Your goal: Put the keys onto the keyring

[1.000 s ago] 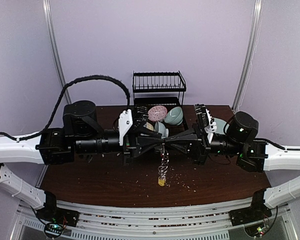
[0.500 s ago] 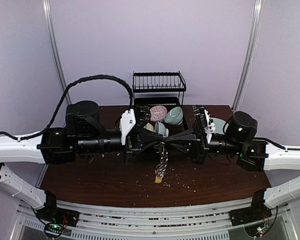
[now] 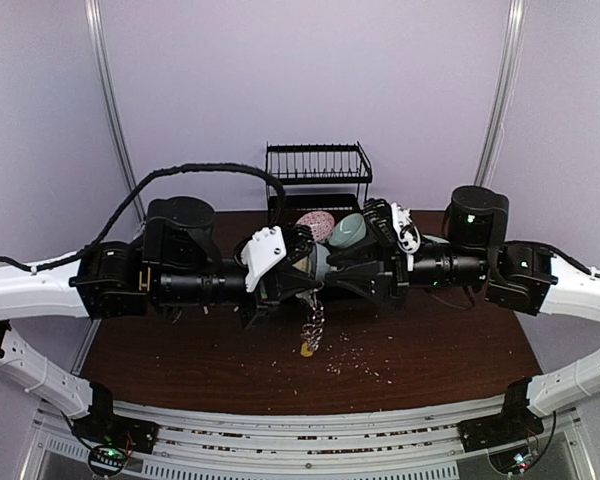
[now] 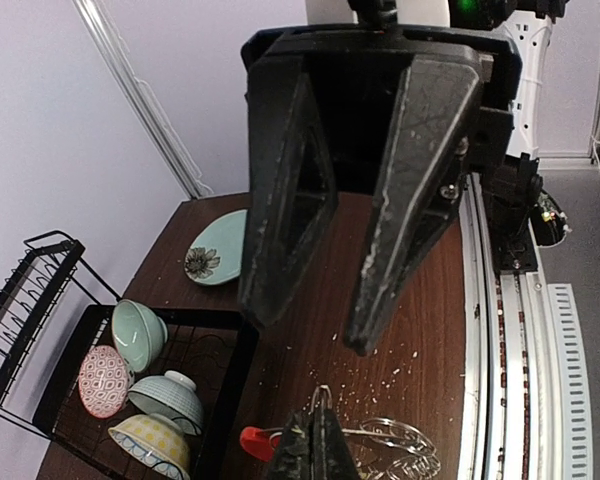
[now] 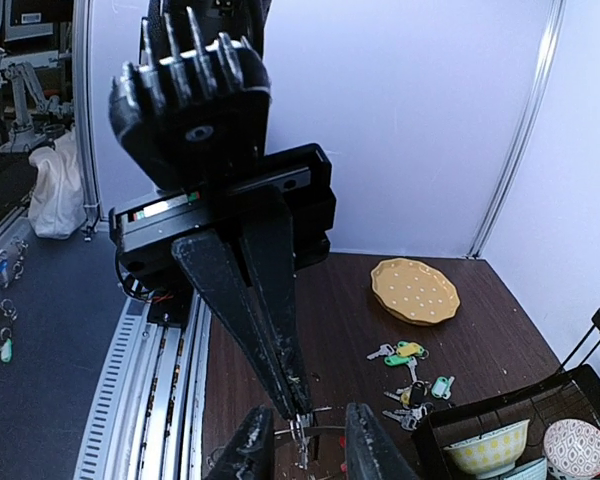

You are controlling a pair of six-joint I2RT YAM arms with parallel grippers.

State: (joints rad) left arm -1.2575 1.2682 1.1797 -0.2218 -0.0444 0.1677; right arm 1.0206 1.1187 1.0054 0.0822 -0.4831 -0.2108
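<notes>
Above mid-table, both arms meet tip to tip over the dark brown wooden table (image 3: 180, 350).

- Left gripper (image 4: 315, 448): fingers clenched together, pinching the wire of the large silver metal keyring (image 3: 313, 320). The left wrist view shows the grip just beside the red plastic sleeve (image 4: 258, 440).
- Keyring hangs down from that pinch in a loose cluster of small silver split rings (image 4: 395, 440). A yellow tag (image 3: 306, 349) is at its lowest end; whether it touches the table, cannot tell.
- Right gripper (image 5: 307, 425): jaws parted, one finger on each side of the left gripper's tip and the ring wire. No grasp visible; it reads as released.
- Loose small silver keys with green, yellow and teal plastic tags (image 5: 412, 385) lie in a group on the table, well apart from the ring and near the corner of the dish rack tray.
- Round yellow dotted plate (image 5: 415, 290) sits beyond the keys.
- Pale teal plate with a dark flower (image 4: 218, 262) lies flat on the table.
- Black wire dish rack (image 3: 318, 165) stands at the far edge, with a pink patterned bowl (image 3: 315, 225) and a pale green bowl (image 3: 347, 232) in its tray.
</notes>
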